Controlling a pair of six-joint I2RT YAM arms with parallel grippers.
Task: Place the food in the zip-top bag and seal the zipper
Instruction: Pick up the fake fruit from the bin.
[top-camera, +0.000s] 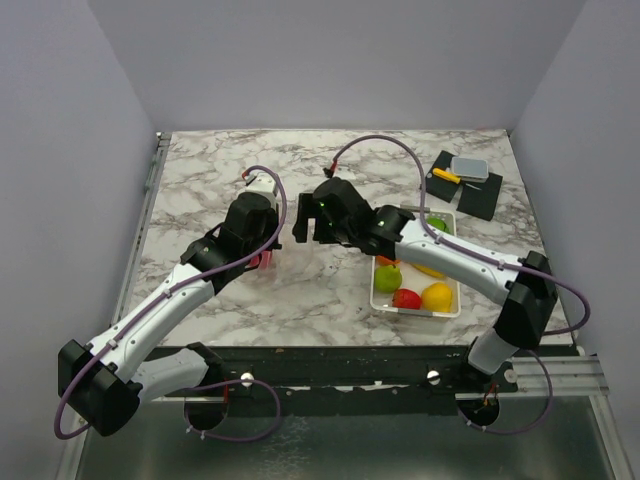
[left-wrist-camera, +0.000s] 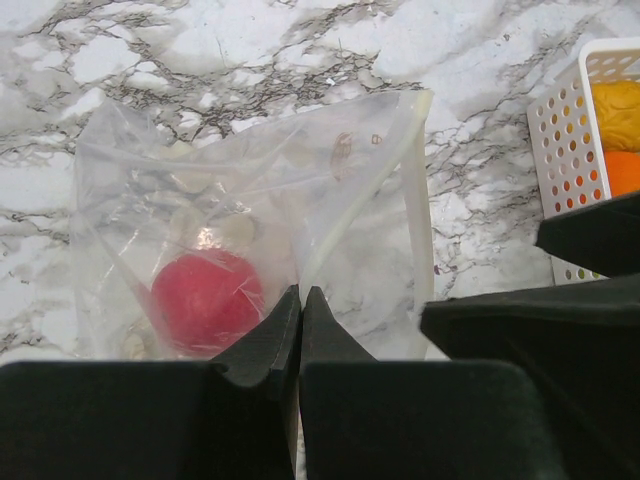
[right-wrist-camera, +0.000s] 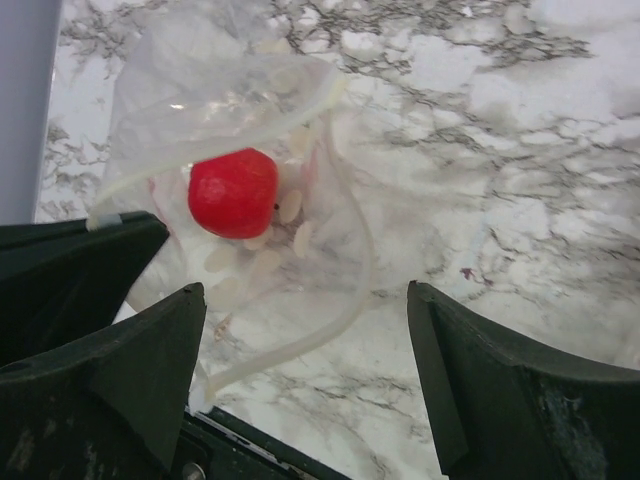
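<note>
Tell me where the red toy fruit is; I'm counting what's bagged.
In the left wrist view the red toy fruit lies inside the zip-top bag, just beyond the shut left gripper, with the white basket far right.

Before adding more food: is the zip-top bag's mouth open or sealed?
Open: in the right wrist view the zipper bows apart into a loop, with a red fruit inside the zip-top bag.

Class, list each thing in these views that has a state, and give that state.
zip-top bag: mouth open
zipper: unsealed
red fruit: inside the bag
left gripper: shut on the bag's edge
right gripper: open, empty
white basket: holds remaining fruit
</note>
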